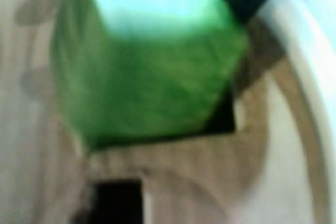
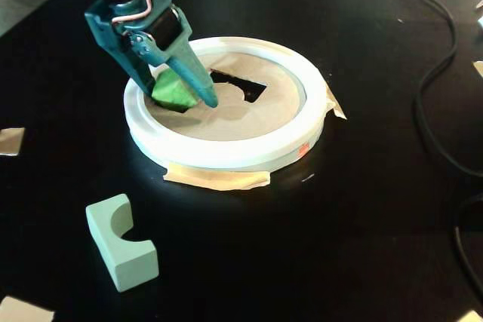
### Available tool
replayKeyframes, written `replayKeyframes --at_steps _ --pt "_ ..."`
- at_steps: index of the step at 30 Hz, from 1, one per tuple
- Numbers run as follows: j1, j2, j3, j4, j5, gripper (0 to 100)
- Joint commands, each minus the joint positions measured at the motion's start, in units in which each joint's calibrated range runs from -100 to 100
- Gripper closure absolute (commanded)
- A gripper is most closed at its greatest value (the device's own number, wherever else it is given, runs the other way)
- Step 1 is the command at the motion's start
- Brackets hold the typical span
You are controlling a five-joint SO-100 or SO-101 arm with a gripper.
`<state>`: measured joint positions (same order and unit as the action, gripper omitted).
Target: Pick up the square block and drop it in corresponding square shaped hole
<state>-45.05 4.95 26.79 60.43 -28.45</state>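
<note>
The black surface (image 2: 362, 209) carries a white ring (image 2: 226, 157) fixed with tan tape (image 2: 219, 179). Near the front left lies a pale green notched block (image 2: 121, 243). A black cable (image 2: 434, 81) curves along the right side. Tan scraps (image 2: 10, 141) sit at the edges.

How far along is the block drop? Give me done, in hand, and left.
Done: the green block is picked up and carried to the white ring. In hand: the gripper holds it tilted, partly sunk in a dark hole in the cardboard lid. Left: straightening it, letting go, letting it fall through.
</note>
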Motion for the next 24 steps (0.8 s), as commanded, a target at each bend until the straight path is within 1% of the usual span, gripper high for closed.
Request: replayKeyframes --at_steps 1,4,10,12,13,18,24 --pt "0.0 -14.2 0.2 13.1 -0.8 18" --pt "0.7 -21.2 0.2 16.0 -0.7 18" --pt "0.7 -21.1 0.2 14.2 -0.4 18" --pt "0.7 -20.8 0.3 11.3 -0.2 18" --pt "0.7 -19.2 0.3 7.6 -0.2 18" --pt "-0.1 -10.0 0.3 -2.0 -0.2 18" --pt "0.0 -4.7 0.3 -5.9 -0.2 19"
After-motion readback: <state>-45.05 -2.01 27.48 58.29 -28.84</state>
